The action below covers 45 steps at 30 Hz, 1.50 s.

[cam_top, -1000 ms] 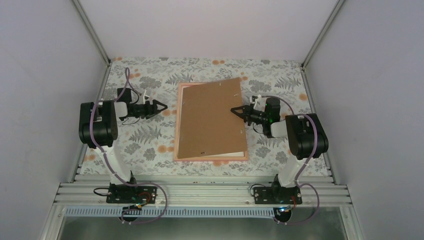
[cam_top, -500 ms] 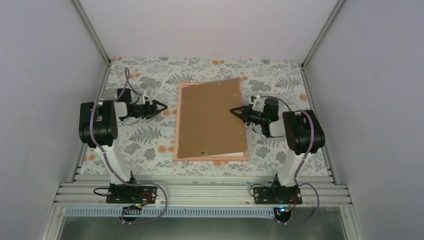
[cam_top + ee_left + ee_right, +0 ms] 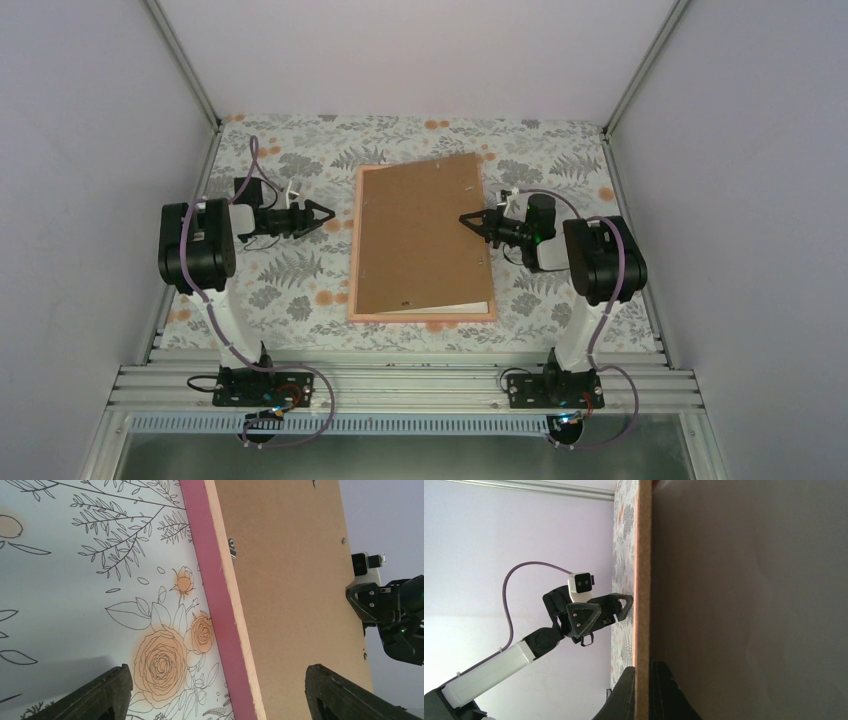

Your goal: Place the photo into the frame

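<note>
R gripper [image 3: 468, 220] pinching right edge of brown backing board [image 3: 420, 235], board lying skewed over pink frame [image 3: 216, 600], L gripper [image 3: 326, 212] hovering released off frame's left edge

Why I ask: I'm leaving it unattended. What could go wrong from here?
1. The backing board lies skewed, its far right corner past the frame; lowered like this, it likely won't seat.
2. The right gripper pinches only the board's thin edge; it could slip.
3. The left gripper hangs open beside the frame, so nothing steadies it; the frame and the white sheet underneath may shift.
</note>
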Each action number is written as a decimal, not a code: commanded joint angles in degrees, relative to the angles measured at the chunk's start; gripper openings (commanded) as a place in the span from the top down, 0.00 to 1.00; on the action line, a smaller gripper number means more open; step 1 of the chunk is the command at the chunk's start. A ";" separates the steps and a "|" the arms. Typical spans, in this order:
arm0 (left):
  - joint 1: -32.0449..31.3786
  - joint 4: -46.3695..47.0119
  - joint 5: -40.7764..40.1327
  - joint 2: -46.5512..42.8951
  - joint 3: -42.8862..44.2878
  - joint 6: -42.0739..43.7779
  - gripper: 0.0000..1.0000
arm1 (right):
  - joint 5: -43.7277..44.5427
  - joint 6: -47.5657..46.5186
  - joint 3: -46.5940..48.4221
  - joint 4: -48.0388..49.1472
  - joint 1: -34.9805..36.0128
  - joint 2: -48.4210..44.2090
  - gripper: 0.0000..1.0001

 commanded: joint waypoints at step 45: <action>0.13 -5.78 -11.01 -5.13 2.40 6.02 0.12 | 19.47 -43.40 15.49 -54.14 6.11 -15.84 0.00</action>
